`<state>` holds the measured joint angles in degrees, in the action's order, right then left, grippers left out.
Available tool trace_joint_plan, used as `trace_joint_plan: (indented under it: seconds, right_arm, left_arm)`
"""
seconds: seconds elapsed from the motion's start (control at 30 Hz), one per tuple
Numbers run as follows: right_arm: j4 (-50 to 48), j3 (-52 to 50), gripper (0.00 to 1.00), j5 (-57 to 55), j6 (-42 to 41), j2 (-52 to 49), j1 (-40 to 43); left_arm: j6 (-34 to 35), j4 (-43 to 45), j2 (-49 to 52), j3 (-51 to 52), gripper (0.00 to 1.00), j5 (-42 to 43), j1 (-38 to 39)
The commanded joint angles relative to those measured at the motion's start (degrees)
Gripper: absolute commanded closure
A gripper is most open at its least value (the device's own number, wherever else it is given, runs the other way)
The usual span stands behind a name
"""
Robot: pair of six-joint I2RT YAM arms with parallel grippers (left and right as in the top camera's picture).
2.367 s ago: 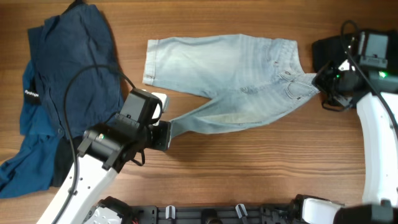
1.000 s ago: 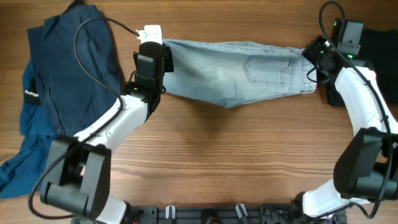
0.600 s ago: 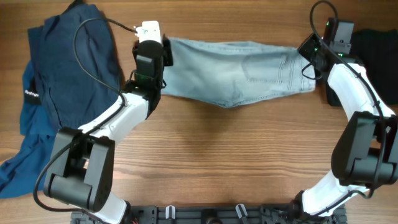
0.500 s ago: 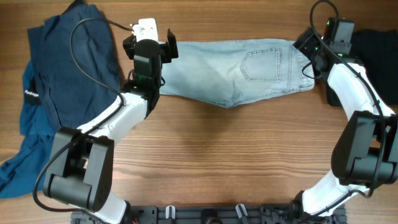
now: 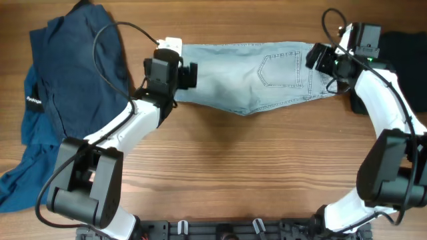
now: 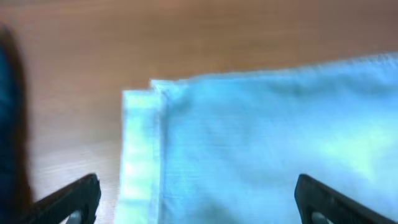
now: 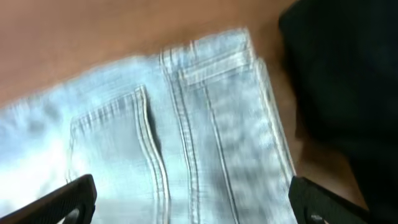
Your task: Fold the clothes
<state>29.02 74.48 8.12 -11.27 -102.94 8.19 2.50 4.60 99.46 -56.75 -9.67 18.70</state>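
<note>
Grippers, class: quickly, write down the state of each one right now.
Left gripper: open, holding nothing, above the cuffed hem of the denim shorts.
Right gripper: open, holding nothing, above the waistband end of the denim shorts.

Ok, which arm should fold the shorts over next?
Probably the left arm. The left gripper, open, hangs right over the cuffed hem of the denim shorts, a loose end easy to lift across. The right gripper, open too, sits over the thicker waistband, close to the black garment.
</note>
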Motion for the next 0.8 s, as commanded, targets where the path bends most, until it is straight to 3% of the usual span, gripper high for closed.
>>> trace_joint_plan:
  seconds: [0.0, 0.27, 0.5, 0.63, 0.77]
  right_arm:
    - [3.04, 0.17, 0.0, 2.29, 9.18, 0.7, 1.77]
    - [3.21, 0.17, 0.01, 1.86, 11.56, -3.69, 4.46]
    - [4.02, 0.17, 0.07, 2.54, 12.52, -7.41, 4.48]
    - [3.58, 0.15, 0.14, 2.51, 12.52, -9.4, 4.48]
    - [0.63, 0.15, 0.3, 3.28, 11.21, -12.07, 4.48]
  left_arm:
    - [-0.79, -4.94, -1.75, -0.37, 0.0, 10.84, 0.2]
    - [-0.79, -9.29, -1.75, -0.37, 0.0, 12.44, 0.13]
    - [-0.79, -10.08, -1.75, -0.37, 0.0, 12.2, -0.96]
    - [-0.79, -10.14, -1.75, -0.37, 0.0, 12.22, -0.98]
    - [-0.79, -10.32, -1.75, -0.37, 0.0, 12.2, -0.98]
